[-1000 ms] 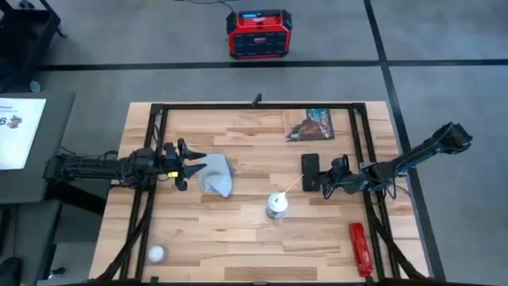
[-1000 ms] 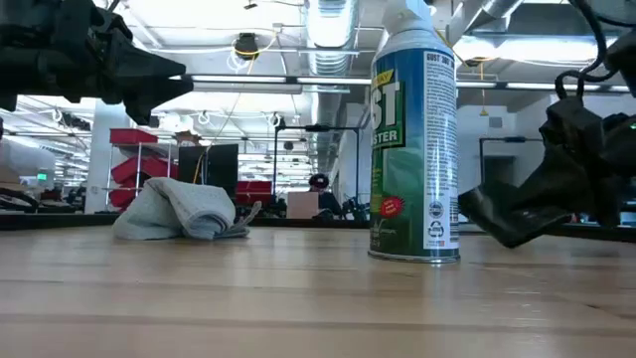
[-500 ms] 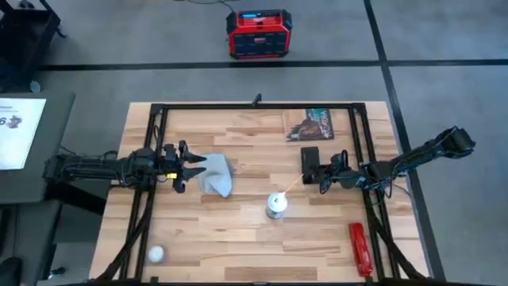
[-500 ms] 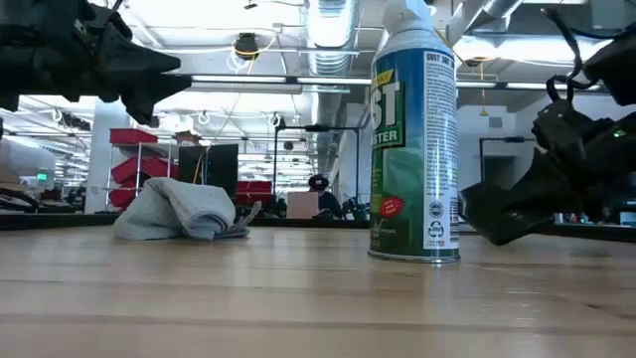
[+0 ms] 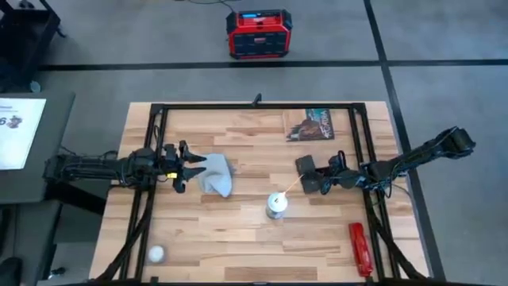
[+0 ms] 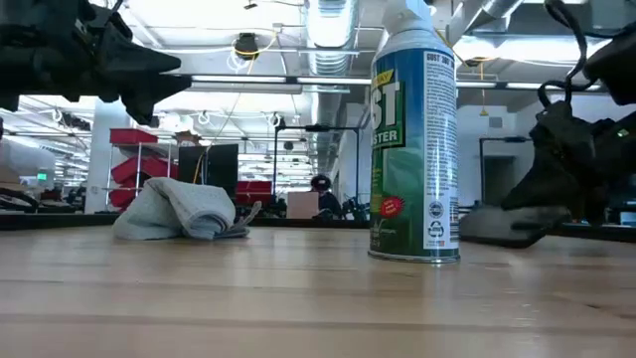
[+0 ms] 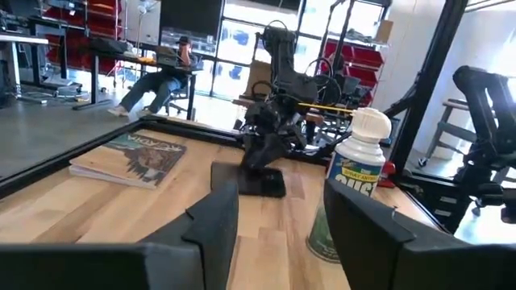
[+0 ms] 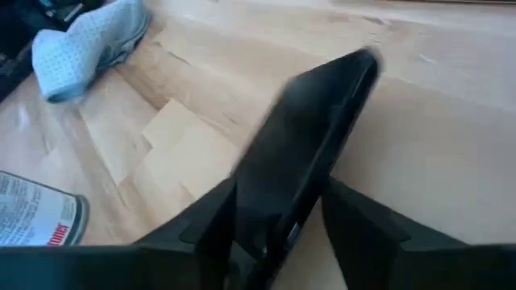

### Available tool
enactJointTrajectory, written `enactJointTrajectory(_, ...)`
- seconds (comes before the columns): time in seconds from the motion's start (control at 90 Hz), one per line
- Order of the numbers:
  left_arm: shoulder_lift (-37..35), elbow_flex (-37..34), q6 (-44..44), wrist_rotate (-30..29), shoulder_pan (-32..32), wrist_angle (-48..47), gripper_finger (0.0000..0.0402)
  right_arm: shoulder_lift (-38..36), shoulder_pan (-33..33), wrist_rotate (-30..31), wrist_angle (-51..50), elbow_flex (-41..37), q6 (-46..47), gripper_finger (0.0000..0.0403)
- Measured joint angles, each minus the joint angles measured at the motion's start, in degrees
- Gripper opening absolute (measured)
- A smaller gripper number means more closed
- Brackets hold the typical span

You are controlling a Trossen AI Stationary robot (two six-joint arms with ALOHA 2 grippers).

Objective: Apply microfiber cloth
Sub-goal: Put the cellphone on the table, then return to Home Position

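The microfiber cloth (image 5: 217, 175), pale grey-blue, lies crumpled on the table left of centre and also shows in the low view (image 6: 181, 210) and the right wrist view (image 8: 89, 39). My left gripper (image 5: 185, 166) hovers open just left of it, above the table (image 6: 149, 72), and its wrist view (image 7: 286, 234) looks past the cloth. My right gripper (image 5: 325, 179) is right of centre, shut on a black phone (image 5: 307, 172). A spray can (image 5: 275, 205) stands between the cloth and the phone. My right gripper pinches the phone's two long edges near its right end (image 8: 266, 229) between its two fingers. The fingers come from the table's right side, almost level, and cross the phone at an angle. The phone (image 6: 502, 222) sits nearly flat and low; whether its free end touches the table I cannot tell.
A dark printed booklet (image 5: 309, 125) lies at the far side, a red tool (image 5: 359, 248) at the near right and a white ball (image 5: 156, 253) at the near left. A black frame (image 5: 254, 106) borders the table. A red box (image 5: 259, 33) sits on the floor beyond.
My right gripper has lowered and turned the phone. It was tilted with its free end up and now lies almost level close to the table, its free end swung toward the can.
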Motion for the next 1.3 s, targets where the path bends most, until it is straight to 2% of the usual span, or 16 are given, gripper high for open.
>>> enactJointTrajectory(0.144,0.0,0.0,0.0,0.0,0.0,0.0,0.0167,0.0,-0.4,0.9,0.0,0.0,0.0,0.0238)
enactJointTrajectory(0.233,0.0,0.0,0.5,0.0,0.0,0.1,0.0167,0.0,-1.2,2.9,-0.1,0.0,-0.6,0.0242)
enactJointTrajectory(0.3,0.0,0.0,2.1,0.2,0.0,0.5,0.0167,0.0,-1.5,5.2,0.4,0.0,-4.7,0.0233)
enactJointTrajectory(0.411,0.0,0.0,6.3,1.2,0.0,2.4,0.016,0.0,-1.4,7.0,4.0,0.0,-16.0,0.0178)
enactJointTrajectory(0.489,-0.1,0.9,9.5,1.2,0.0,1.6,0.0149,0.0,-0.9,8.0,6.6,0.5,-24.4,0.0109)
enactJointTrajectory(0.578,-0.7,2.6,12.2,1.1,0.0,-2.1,0.0134,-0.3,0.0,12.7,11.1,0.9,-32.6,0.0027)
enactJointTrajectory(0.7,-3.5,4.7,14.3,0.8,0.0,-8.2,0.0113,-3.2,1.0,15.1,12.9,0.9,-41.1,0.0009)
enactJointTrajectory(0.856,-10.6,4.9,15.5,-0.4,0.0,-14.2,0.0091,-11.2,3.4,15.6,10.0,0.9,-47.8,0.0001)
enactJointTrajectory(1.022,-20.5,4.9,15.5,-2.0,0.0,-22.1,0.0077,-25.8,6.5,23.8,-0.9,0.7,-49.5,0.0)
enactJointTrajectory(1.167,-19.9,5.0,15.6,-2.6,0.0,-24.6,0.0073,-41.2,9.6,22.7,-7.0,0.0,-52.5,0.0)
enactJointTrajectory(1.233,-20.1,5.0,15.6,-3.8,0.0,-26.9,0.0073,-47.0,11.2,22.2,-7.1,0.0,-56.8,0.0)
enactJointTrajectory(1.3,-20.5,4.5,14.6,-4.8,0.1,-28.2,0.0072,-47.7,12.8,19.5,-6.1,0.0,-60.7,0.0)
